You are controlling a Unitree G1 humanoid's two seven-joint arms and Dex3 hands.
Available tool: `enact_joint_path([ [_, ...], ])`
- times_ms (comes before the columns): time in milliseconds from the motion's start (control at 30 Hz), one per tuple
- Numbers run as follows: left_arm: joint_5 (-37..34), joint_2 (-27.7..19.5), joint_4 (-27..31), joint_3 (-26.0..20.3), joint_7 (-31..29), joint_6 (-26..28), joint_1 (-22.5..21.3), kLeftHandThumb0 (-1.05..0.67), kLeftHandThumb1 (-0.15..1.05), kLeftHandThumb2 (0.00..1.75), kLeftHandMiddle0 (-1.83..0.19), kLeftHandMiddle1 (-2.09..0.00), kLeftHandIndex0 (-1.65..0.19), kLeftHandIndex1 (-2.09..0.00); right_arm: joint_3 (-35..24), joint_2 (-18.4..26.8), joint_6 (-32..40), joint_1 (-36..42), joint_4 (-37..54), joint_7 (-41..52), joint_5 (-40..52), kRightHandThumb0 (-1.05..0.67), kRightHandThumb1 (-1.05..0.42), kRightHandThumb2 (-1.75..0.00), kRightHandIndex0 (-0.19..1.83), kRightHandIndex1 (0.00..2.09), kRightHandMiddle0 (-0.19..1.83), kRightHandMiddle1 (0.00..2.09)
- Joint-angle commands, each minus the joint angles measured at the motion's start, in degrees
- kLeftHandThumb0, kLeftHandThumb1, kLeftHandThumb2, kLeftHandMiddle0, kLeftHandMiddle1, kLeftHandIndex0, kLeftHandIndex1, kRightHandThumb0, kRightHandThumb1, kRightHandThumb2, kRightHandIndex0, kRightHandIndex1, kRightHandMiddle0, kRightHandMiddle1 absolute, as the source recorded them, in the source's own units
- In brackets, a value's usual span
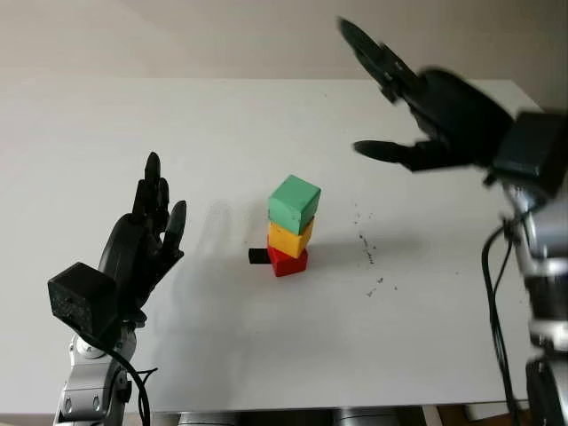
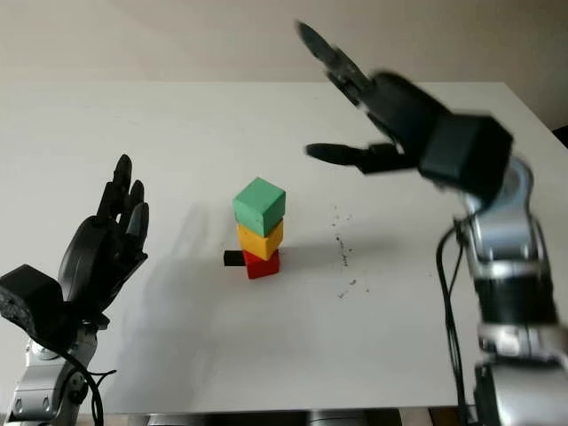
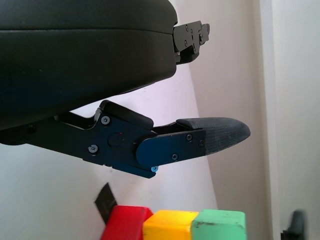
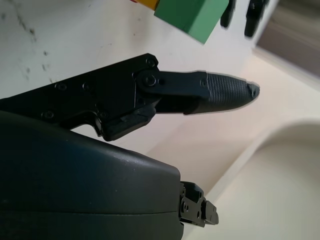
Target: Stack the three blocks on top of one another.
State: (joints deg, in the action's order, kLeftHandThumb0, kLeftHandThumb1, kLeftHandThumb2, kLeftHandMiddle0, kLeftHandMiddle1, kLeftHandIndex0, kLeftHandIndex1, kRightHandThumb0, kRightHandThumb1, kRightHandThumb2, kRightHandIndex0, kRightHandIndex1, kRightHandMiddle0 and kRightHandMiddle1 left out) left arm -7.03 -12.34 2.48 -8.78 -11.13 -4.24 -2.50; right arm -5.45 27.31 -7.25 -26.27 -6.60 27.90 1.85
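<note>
While both hands [image 1: 146,235] [image 1: 426,115] hold nothing, open | block stack [image 1: 290,226] upright, vertical axis

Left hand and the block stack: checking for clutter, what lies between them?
White table and a small black piece lie between the open left hand and the stack, seen in the left eye view.

A white table [image 1: 222,355] – faintly speckled with dark marks – meets a plain beige wall [image 1: 177,35].

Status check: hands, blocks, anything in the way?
Left hand open, left of stack. Right hand open, raised right of it. Green block on yellow on red. Small black piece beside red.
</note>
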Motion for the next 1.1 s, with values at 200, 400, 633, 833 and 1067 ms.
enact_joint_path([
  [200, -0.99, -0.03, -3.04, 0.05, -1.23, -1.3, -2.47, -0.77, 1.05, 0.57, 0.19, 0.0, 0.19, 0.0, -0.42, -8.16, 8.83, 12.96, 8.2, -10.98, 0.85, -0.65, -1.05, -0.67, -0.19, 0.0, -0.19, 0.0],
  [400, -0.97, -0.02, -5.67, 1.16, -3.36, -3.24, -3.56, -0.77, 1.05, 0.62, 0.19, 0.0, 0.19, 0.0, 0.85, -13.26, 11.55, 16.9, 9.76, -15.97, 0.58, -0.67, -1.05, -0.72, -0.19, 0.0, -0.19, 0.0],
  [633, -0.78, 1.02, -8.08, 2.35, -3.97, -6.41, -4.42, -0.75, 1.05, 0.63, 0.19, 0.0, 0.19, 0.0, 3.37, -20.53, 10.76, 17.43, 7.65, -20.24, 0.91, -0.69, -1.05, -0.77, -0.19, 0.0, -0.19, 0.0],
  [833, -0.73, 1.96, -6.87, 2.93, -3.49, -6.01, -3.91, -0.75, 1.05, 0.63, 0.19, 0.0, 0.19, 0.0, 4.84, -22.1, 9.82, 17.31, 6.47, -21.64, -0.46, -0.71, -1.05, -0.78, -0.19, 0.0, -0.19, 0.0],
  [1067, -0.58, 2.1, -6.6, 3.67, -3.48, -6.14, -3.18, -0.76, 1.05, 0.62, 0.19, 0.0, 0.19, 0.0, 4.57, -21.34, 11.2, 18.02, 7.86, -21.29, -0.47, -0.7, -1.05, -0.79, -0.19, 0.0, -0.19, 0.0],
])
